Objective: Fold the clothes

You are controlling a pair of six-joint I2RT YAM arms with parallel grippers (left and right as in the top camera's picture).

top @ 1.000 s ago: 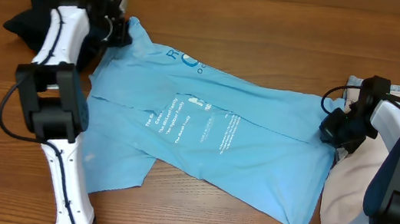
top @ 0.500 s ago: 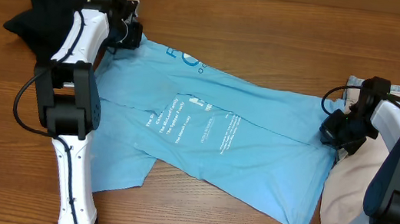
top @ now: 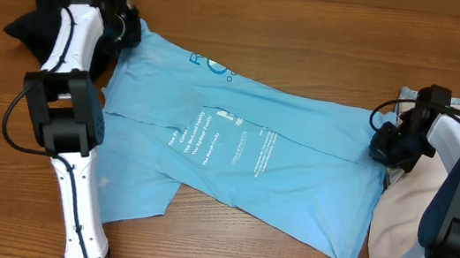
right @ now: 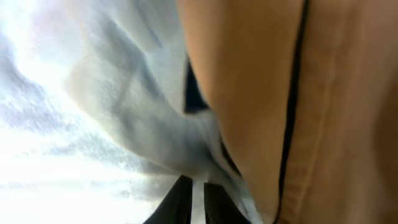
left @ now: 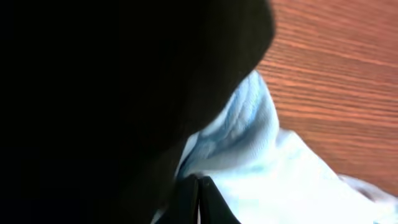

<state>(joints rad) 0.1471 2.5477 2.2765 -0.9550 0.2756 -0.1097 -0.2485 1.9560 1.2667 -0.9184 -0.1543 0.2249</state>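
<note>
- Overhead: you see the light blue T-shirt (top: pixel 244 158) spread flat across the middle of the table (top: pixel 314 33), printed side up, with creases running along it.
- Overhead: the left gripper (top: pixel 127 31) sits on the far-left corner of the T-shirt, just beside the black garment (top: pixel 36 14) heaped at the table's far-left end.
- Overhead: the right gripper (top: pixel 380 149) sits at the T-shirt's right edge, where that edge meets the beige shorts (top: pixel 406 215) lying under the right arm.
- Left wrist: the jaws are closed together at the bottom of the frame. Blue cloth bunches up into a fold straight from the tips, so note it as a pinch on the T-shirt corner.
- Left wrist: a dark, unfocused mass fills the upper left. It is the black garment. Bare wood shows to the right.
- Right wrist: the two dark fingers stand nearly together with a thin bright slit between them. You cannot tell whether cloth is caught there.
- Right wrist: pale blue cloth fills the left of this view, and beige cloth with a dark seam fills the right.
</note>
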